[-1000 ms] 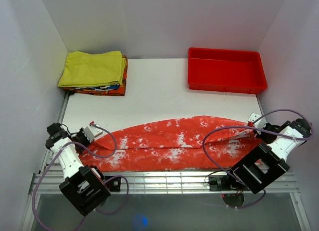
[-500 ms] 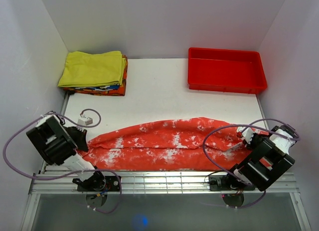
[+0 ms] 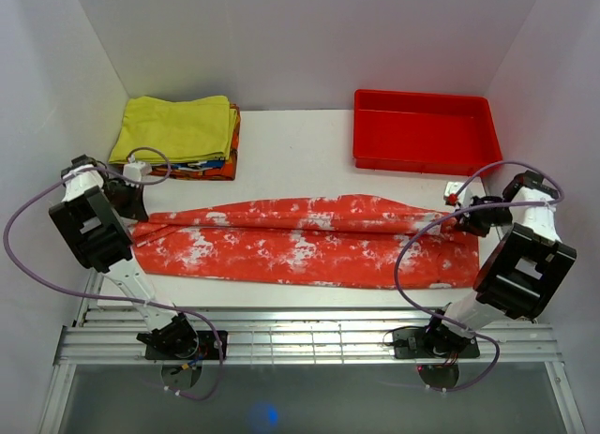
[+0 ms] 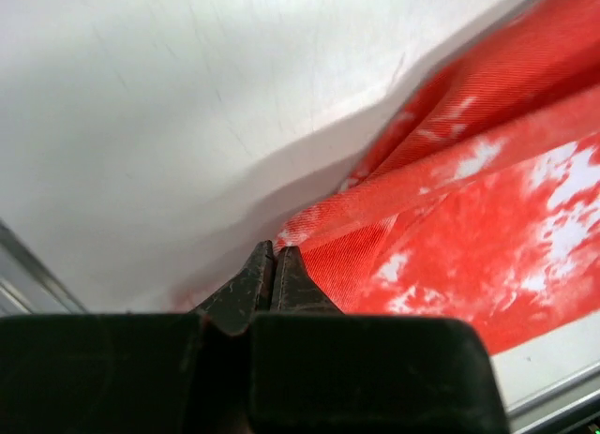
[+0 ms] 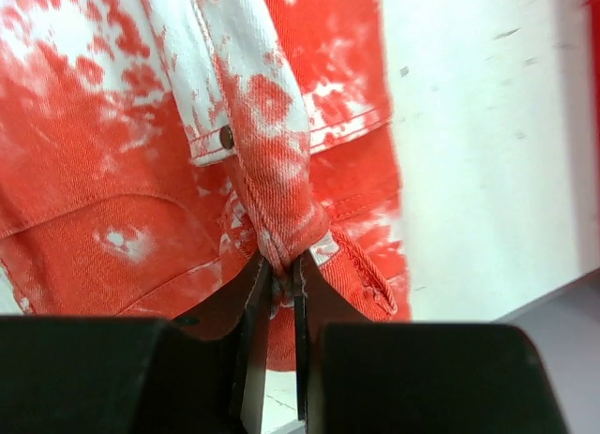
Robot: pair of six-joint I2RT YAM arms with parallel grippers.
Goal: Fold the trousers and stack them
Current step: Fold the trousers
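The red-orange trousers (image 3: 300, 246) with white blotches lie stretched left to right across the middle of the table, folded lengthwise. My left gripper (image 3: 139, 223) is shut on the leg end of the trousers (image 4: 450, 218) at the left; its jaws meet at the cloth's edge (image 4: 274, 251). My right gripper (image 3: 466, 216) is shut on the waistband end; a bunched fold of the trousers (image 5: 267, 186) sits between its fingers (image 5: 283, 265). Both ends are held slightly above the table.
A stack of folded garments, plain yellow on top (image 3: 178, 129), lies at the back left. A rigid red tray (image 3: 424, 131) stands at the back right. White walls close in on both sides. A metal rail (image 3: 309, 338) runs along the near edge.
Both grippers have moved away from the near edge toward the back, carrying the trousers with them. The cloth now lies straighter and further up the table.
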